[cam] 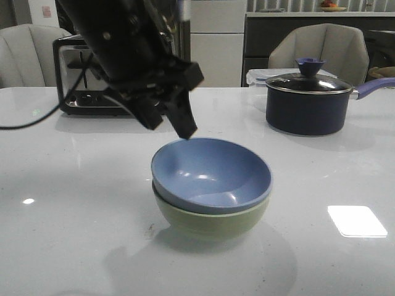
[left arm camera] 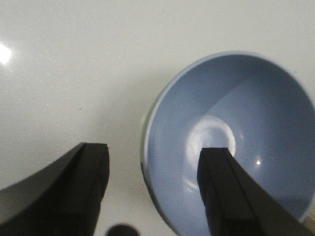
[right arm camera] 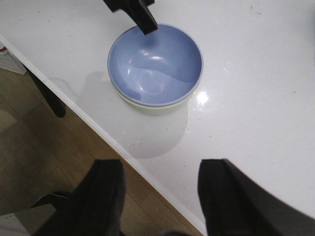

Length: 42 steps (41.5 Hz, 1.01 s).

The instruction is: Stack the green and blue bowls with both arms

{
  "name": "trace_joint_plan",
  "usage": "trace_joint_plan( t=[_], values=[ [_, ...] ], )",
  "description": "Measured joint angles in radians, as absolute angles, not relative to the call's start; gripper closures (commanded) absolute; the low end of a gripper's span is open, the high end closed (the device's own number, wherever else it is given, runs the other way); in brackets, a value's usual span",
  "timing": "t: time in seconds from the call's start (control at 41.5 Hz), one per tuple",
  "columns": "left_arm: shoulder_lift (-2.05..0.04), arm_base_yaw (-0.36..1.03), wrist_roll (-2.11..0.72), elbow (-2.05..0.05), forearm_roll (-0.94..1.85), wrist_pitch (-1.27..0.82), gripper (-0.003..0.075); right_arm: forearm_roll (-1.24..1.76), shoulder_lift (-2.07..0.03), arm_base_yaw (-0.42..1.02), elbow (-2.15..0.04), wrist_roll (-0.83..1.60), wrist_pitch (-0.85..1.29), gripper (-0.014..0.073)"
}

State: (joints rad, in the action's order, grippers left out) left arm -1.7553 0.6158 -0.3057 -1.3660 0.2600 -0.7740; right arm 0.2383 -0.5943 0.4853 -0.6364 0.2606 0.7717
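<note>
The white table carries the green bowl, a saucepan and a toaster.

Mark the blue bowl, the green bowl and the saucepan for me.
blue bowl (cam: pixel 213 172), front view, inner wall.
green bowl (cam: pixel 213 223), front view, outer wall under the blue bowl's rim.
saucepan (cam: pixel 307 111), front view, dark side wall.

You have the blue bowl nested in the green bowl mid-table. Behind right stands the saucepan; behind left, the toaster.
</note>
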Motion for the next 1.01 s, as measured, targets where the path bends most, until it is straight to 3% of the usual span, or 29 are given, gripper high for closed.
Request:
trace_joint_plan(
  t=[0.675,1.012],
  values=[
    [-0.942,0.616,-0.269,-0.911,0.182,-0.810,0.0255,0.238,-0.594,0.485,-0.636,0.261,0.772,0.0139],
    [-0.736,0.608,-0.118,-0.752,0.058,-0.810,0.0255,0.189,-0.594,0.485,-0.636,0.242,0.772,0.0139]
  ],
)
